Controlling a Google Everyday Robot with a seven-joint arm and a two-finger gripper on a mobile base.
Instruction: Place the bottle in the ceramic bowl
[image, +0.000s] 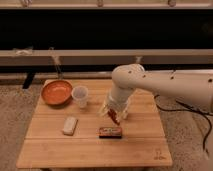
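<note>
Camera view: the gripper (114, 115) hangs low over the desk (145, 150), jaws wide astride a dark red item (114, 120) behind the bar (110, 132). The bottle (70, 125) lies flat, well apart, its long axis pointing toward the cup (80, 96) beside the bowl (56, 92).
</note>
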